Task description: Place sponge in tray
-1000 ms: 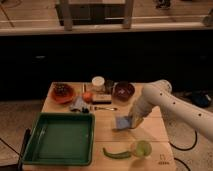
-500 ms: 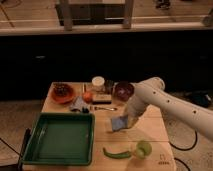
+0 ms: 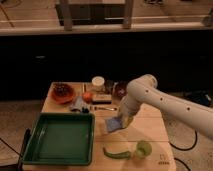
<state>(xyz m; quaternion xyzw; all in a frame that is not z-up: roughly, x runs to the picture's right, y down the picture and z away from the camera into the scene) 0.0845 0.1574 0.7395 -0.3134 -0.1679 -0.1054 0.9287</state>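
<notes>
Change: we are carrying the sponge leftward; a second ago it was hanging further right over the table, and now it is sitting nearer the tray.
Pincer: our pincer is clamped tight on the sponge's right edge, holding it lifted off the wood, tilted, just right of the tray's right rim.
Sponge: it is hanging in the air between the tray and the arm, not yet over the tray's floor.
Tray: the dark green tray is lying at the table's front left, with nothing visible inside it.
Meaning for the task: we are judging the pick done and the carry about halfway; what is remaining is a short further move left over the rim, then a release.
Risk: we are gripping a soft thing by one edge, so it may sag or brush the rim as we are crossing.
Surface: a pale wooden table is bearing an orange-red bowl, a grey-blue cloth, a white-lidded jar, a green chilli-shaped item and a pale green cup.
Room: we are working in dim light, with a dark counter front behind the table and a grey-beige floor around it.
</notes>
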